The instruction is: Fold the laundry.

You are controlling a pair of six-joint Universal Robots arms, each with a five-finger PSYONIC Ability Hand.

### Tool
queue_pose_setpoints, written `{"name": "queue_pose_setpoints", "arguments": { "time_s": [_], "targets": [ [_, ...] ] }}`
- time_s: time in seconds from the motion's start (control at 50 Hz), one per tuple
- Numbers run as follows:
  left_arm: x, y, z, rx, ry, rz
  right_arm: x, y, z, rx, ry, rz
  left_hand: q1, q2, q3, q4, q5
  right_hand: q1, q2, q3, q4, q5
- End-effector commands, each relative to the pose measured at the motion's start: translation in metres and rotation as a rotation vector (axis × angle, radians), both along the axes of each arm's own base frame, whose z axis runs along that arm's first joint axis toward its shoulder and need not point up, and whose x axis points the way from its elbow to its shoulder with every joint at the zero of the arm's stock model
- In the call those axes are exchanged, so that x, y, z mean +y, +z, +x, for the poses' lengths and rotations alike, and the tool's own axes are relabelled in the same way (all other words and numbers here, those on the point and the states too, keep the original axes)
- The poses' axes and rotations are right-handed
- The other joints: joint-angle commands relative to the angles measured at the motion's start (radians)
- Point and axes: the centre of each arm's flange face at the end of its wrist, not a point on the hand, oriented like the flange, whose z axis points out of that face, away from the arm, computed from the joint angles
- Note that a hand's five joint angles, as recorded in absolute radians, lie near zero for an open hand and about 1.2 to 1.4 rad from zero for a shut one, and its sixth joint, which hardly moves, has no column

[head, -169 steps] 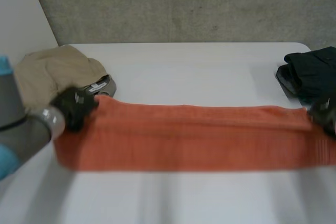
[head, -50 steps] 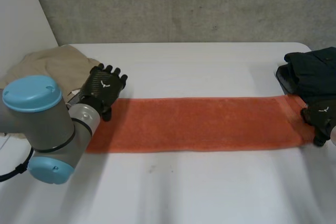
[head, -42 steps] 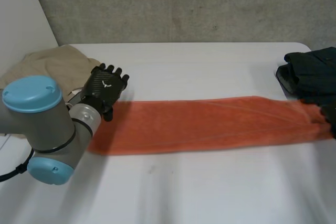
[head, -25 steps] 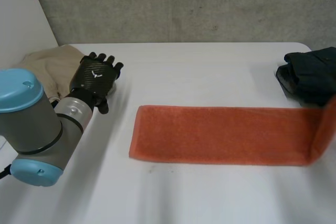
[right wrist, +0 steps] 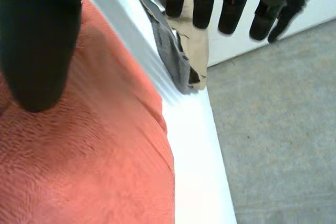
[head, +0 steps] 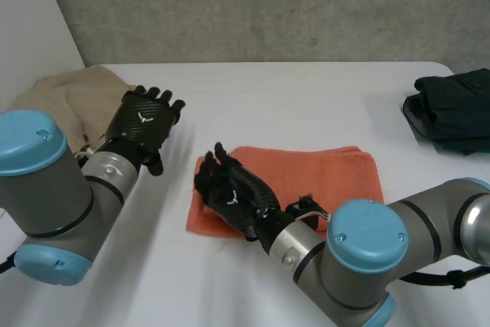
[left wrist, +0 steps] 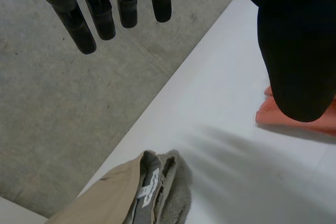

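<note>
Orange towel lies doubled mid-surface. Right robot hand over towel's left end, fingers straight, holding nothing. Left robot hand left of towel, spread, empty. Recommended: press layers flat, align edges.

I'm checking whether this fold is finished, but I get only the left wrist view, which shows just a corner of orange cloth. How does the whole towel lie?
Observer: In the head view the orange towel lies flat as a short rectangle, seemingly doubled over, in the middle of the table.
Operator: Where is the right hand?
Observer: The right hand is over the towel's end on the robot's left, fingers straight, gripping nothing.
Operator: Any other laundry out of my sight?
Observer: A dark garment sits at the table's right edge.
</note>
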Motion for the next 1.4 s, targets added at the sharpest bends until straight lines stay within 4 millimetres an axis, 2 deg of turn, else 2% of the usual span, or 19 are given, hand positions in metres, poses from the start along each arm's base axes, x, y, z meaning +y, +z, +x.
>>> {"name": "queue_pose_setpoints", "arguments": {
  "time_s": [0.02, 0.06, 0.18, 0.32, 0.44, 0.52, 0.6, 0.66, 0.72, 0.74, 0.84, 0.86, 0.94, 1.02, 1.1, 1.16, 1.26, 1.32, 1.4],
  "targets": [
    [0.005, 0.009, -0.013, 0.017, -0.039, -0.029, -0.047, 0.059, -0.053, -0.210, -0.259, 0.162, -0.020, -0.031, -0.037, -0.029, -0.049, -0.088, -0.089, -0.094, -0.095, -0.073],
    [0.011, 0.014, -0.022, 0.033, -0.071, -0.040, -0.062, 0.067, -0.079, -0.270, -0.363, 0.289, -0.020, -0.031, -0.037, -0.029, -0.049, -0.088, -0.089, -0.094, -0.095, -0.073],
    [0.034, 0.019, -0.052, 0.097, -0.169, -0.031, -0.064, 0.055, -0.108, -0.262, -0.493, 0.541, -0.017, -0.027, -0.033, -0.025, -0.045, -0.088, -0.089, -0.094, -0.095, -0.073],
    [0.052, -0.021, -0.088, 0.093, -0.258, 0.081, -0.054, 0.028, -0.134, -0.107, -0.593, 0.577, 0.057, 0.046, 0.040, 0.048, 0.028, -0.025, -0.026, -0.031, -0.032, -0.009],
    [0.052, -0.044, -0.092, 0.036, -0.253, 0.110, -0.057, 0.015, -0.152, -0.065, -0.713, 0.543, 0.060, 0.049, 0.043, 0.051, 0.031, 0.077, 0.076, 0.072, 0.071, 0.093],
    [0.050, -0.045, -0.087, 0.026, -0.223, 0.109, -0.064, 0.009, -0.160, -0.034, -0.769, 0.494, 0.057, 0.046, 0.040, 0.048, 0.028, 0.429, 0.428, 0.423, 0.422, 0.445],
    [0.048, -0.033, -0.077, 0.037, -0.183, 0.091, -0.077, 0.002, -0.167, 0.048, -0.812, 0.386, 0.051, 0.040, 0.035, 0.042, 0.022, 1.132, 1.130, 1.126, 1.125, 1.147],
    [0.046, -0.021, -0.064, 0.052, -0.151, 0.077, -0.086, 0.009, -0.166, 0.072, -0.810, 0.299, 0.048, 0.037, 0.032, 0.039, 0.019, 1.133, 1.132, 1.128, 1.127, 1.149],
    [0.044, -0.010, -0.052, 0.066, -0.122, 0.061, -0.098, 0.026, -0.154, 0.075, -0.766, 0.148, 0.042, 0.031, 0.026, 0.033, 0.013, 1.133, 1.132, 1.128, 1.127, 1.149],
    [0.044, -0.007, -0.049, 0.069, -0.115, 0.057, -0.095, 0.037, -0.136, 0.054, -0.701, 0.080, 0.042, 0.031, 0.026, 0.033, 0.013, 1.133, 1.132, 1.128, 1.127, 1.149],
    [0.033, 0.013, -0.023, 0.096, -0.038, 0.017, -0.055, 0.062, -0.064, -0.021, -0.410, -0.035, 0.039, 0.028, 0.023, 0.030, 0.010, 1.133, 1.132, 1.128, 1.127, 1.149],
    [0.032, 0.015, -0.020, 0.100, -0.028, 0.013, -0.036, 0.057, -0.044, -0.020, -0.294, -0.028, 0.039, 0.028, 0.023, 0.030, 0.010, 1.133, 1.132, 1.128, 1.127, 1.149],
    [0.026, 0.020, -0.004, 0.104, 0.017, 0.003, 0.003, 0.028, -0.012, 0.019, -0.033, 0.029, 0.036, 0.025, 0.020, 0.027, 0.007, 1.133, 1.132, 1.128, 1.127, 1.149],
    [0.023, 0.017, 0.001, 0.100, 0.037, 0.014, 0.017, 0.010, 0.005, 0.038, 0.051, 0.066, 0.025, 0.014, 0.008, 0.016, -0.004, 1.033, 1.032, 1.027, 1.026, 1.048],
    [0.024, 0.014, 0.000, 0.096, 0.033, 0.021, 0.006, 0.007, 0.002, 0.032, -0.082, 0.103, 0.016, 0.005, -0.001, 0.007, -0.013, -0.086, -0.088, -0.092, -0.093, -0.071],
    [0.025, 0.015, -0.002, 0.100, 0.024, 0.018, -0.001, 0.013, -0.005, -0.015, -0.170, 0.161, 0.016, 0.005, -0.001, 0.007, -0.013, -0.088, -0.089, -0.094, -0.095, -0.073],
    [0.027, 0.029, -0.017, 0.170, -0.016, -0.004, -0.022, 0.068, -0.035, -0.317, -0.277, 0.383, 0.019, 0.008, 0.002, 0.010, -0.010, -0.088, -0.089, -0.094, -0.095, -0.073],
    [0.031, 0.036, -0.028, 0.232, -0.047, 0.006, -0.031, 0.086, -0.052, -0.446, -0.320, 0.544, 0.022, 0.011, 0.005, 0.013, -0.007, -0.088, -0.089, -0.094, -0.095, -0.073],
    [0.038, 0.036, -0.051, 0.312, -0.110, 0.054, -0.048, 0.083, -0.075, -0.467, -0.442, 0.699, 0.030, 0.019, 0.014, 0.021, 0.001, -0.088, -0.089, -0.094, -0.095, -0.073]
  ]
}}
